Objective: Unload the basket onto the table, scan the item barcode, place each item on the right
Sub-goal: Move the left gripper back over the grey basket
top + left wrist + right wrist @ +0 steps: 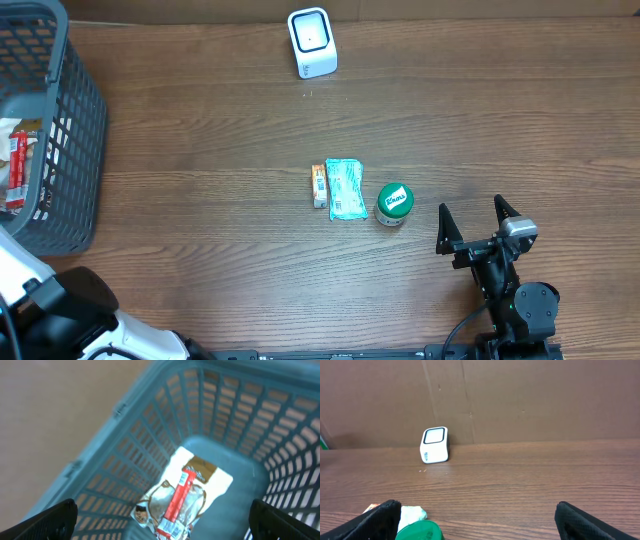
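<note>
Three items lie mid-table: a small orange box, a teal packet and a green-lidded round tub. The white barcode scanner stands at the far edge, and the right wrist view shows the scanner against the cardboard wall. My right gripper is open and empty, just right of the tub, whose green lid shows beside its left finger. My left gripper hangs open and empty over the basket, above a red stick pack lying on a silvery pouch.
The grey mesh basket stands at the left table edge with red-and-white packets inside. A brown cardboard wall closes the far side behind the scanner. The left arm's body fills the near-left corner.
</note>
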